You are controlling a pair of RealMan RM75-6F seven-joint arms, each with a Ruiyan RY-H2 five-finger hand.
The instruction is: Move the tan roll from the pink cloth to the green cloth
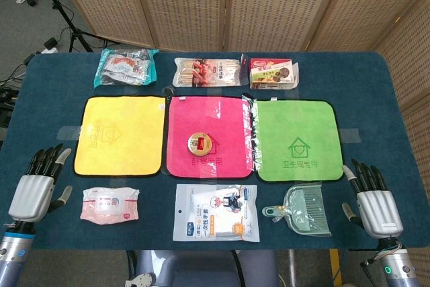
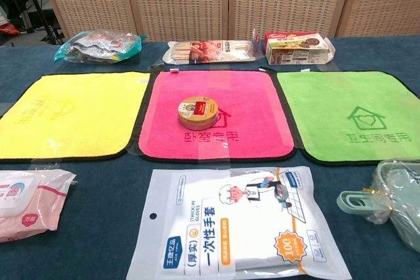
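Note:
The tan roll (image 1: 201,144) (image 2: 197,111) lies flat near the middle of the pink cloth (image 1: 208,115) (image 2: 210,83). The green cloth (image 1: 295,122) (image 2: 341,96) lies directly to its right with nothing on it. My left hand (image 1: 37,186) hovers at the table's near left corner, fingers spread and holding nothing. At the near right corner my right hand (image 1: 373,199) hovers the same way, fingers apart, below the green cloth. Neither hand shows in the chest view.
A yellow cloth (image 1: 121,132) lies left of the pink one. Behind the cloths are a snack bag (image 1: 124,66), a long packet (image 1: 208,72) and a box (image 1: 272,73). In front lie a wipes pack (image 1: 109,204), a glove packet (image 1: 215,212) and a green dustpan (image 1: 302,212).

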